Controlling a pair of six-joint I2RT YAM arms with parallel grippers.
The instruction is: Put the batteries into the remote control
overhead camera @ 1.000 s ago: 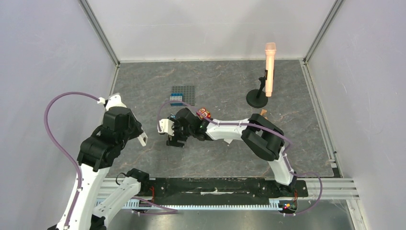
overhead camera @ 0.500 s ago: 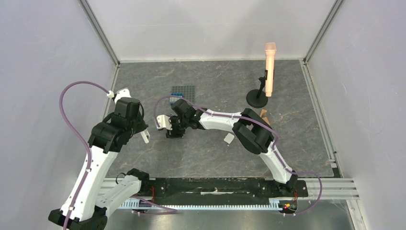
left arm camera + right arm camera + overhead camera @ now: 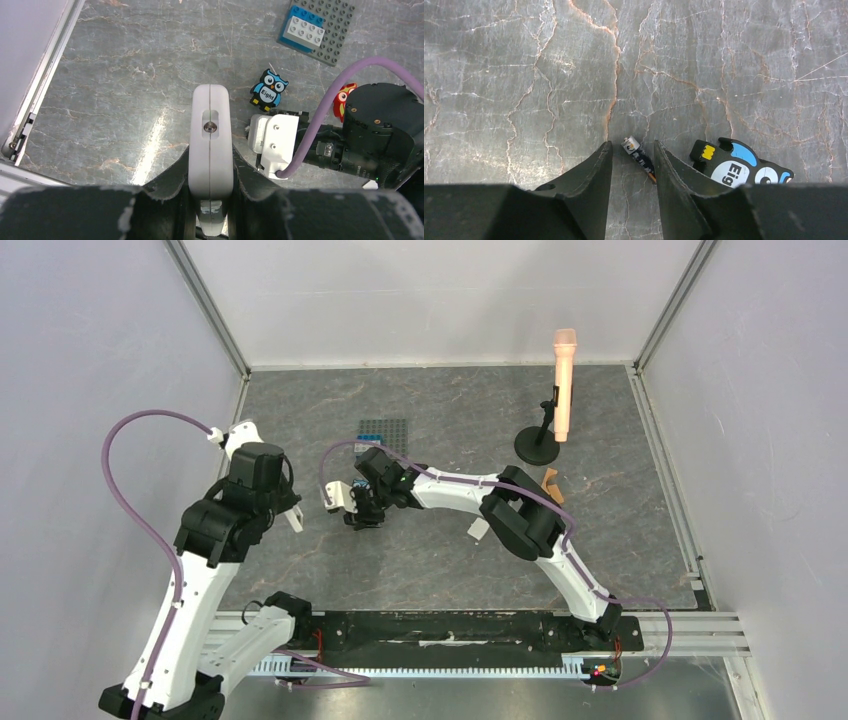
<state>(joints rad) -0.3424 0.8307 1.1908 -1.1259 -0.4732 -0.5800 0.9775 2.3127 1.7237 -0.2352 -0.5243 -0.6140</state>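
Note:
My left gripper (image 3: 210, 165) is shut on the white remote control (image 3: 210, 125), held edge-on so its seam and a screw face the camera. In the top view it hangs above the table at the left (image 3: 291, 517). My right gripper (image 3: 633, 147) is open, low over the table, with its jaws on either side of one small dark battery (image 3: 639, 157) that lies slanted, its lower end against the right finger. In the top view the right gripper (image 3: 358, 518) is just right of the left one. The second battery is out of view.
A blue owl toy (image 3: 740, 169) lies just right of my right fingers and also shows in the left wrist view (image 3: 268, 90), with a red owl (image 3: 343, 98) nearby. A grey brick plate (image 3: 386, 432), a microphone stand (image 3: 541, 443), wooden pieces (image 3: 550, 484) and a small white piece (image 3: 478, 530) lie around.
My left arm barely moved with the remote. My right gripper went down a little; its arm now hides the red owl and uncovers the white piece.

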